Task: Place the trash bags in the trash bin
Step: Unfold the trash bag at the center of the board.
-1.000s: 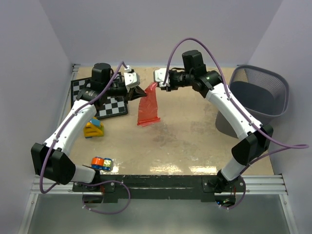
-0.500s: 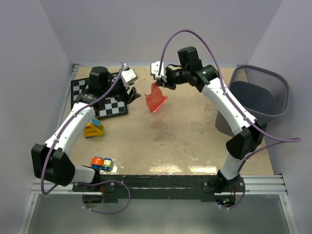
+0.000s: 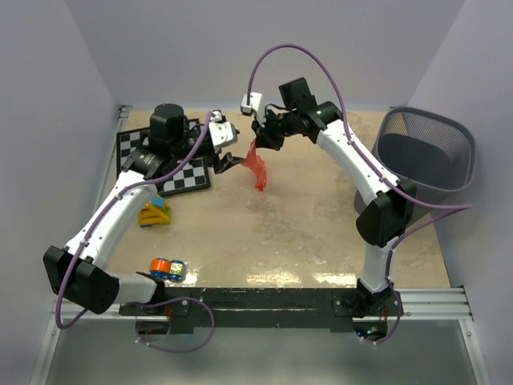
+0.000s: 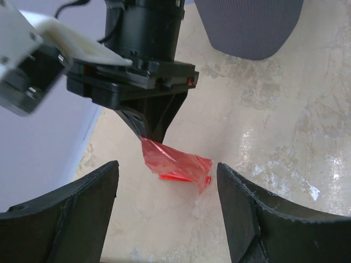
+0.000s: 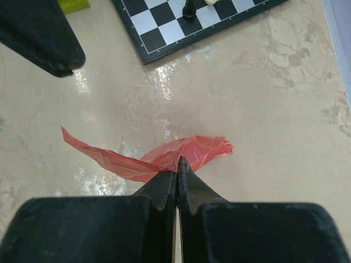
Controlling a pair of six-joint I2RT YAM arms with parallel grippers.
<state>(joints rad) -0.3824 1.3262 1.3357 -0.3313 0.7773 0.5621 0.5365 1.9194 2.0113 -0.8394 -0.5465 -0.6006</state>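
The trash bag [image 3: 258, 167], a crumpled red-orange film, hangs above the table at the back middle. My right gripper [image 3: 258, 146] is shut on its top edge. In the right wrist view the closed fingertips [image 5: 177, 161] pinch the trash bag [image 5: 189, 150], and a strip of it trails off to the left. My left gripper [image 3: 228, 159] stands open just left of the bag and does not touch it. In the left wrist view the trash bag [image 4: 176, 164] dangles beyond the wide-apart fingers [image 4: 236, 208]. The trash bin [image 3: 461, 172], dark grey mesh, stands at the right edge, and its wall [image 4: 249, 27] shows far off.
A chessboard [image 3: 172, 172] with pieces on it lies at the back left, under the left arm; the board [image 5: 181, 27] also shows in the right wrist view. A yellow toy [image 3: 154, 212] and a blue-orange object [image 3: 167, 269] lie along the left side.
My left gripper has opened and let go of the bag. The right gripper has shut on it and moved down, and the bag has gone from hanging long to bunched.
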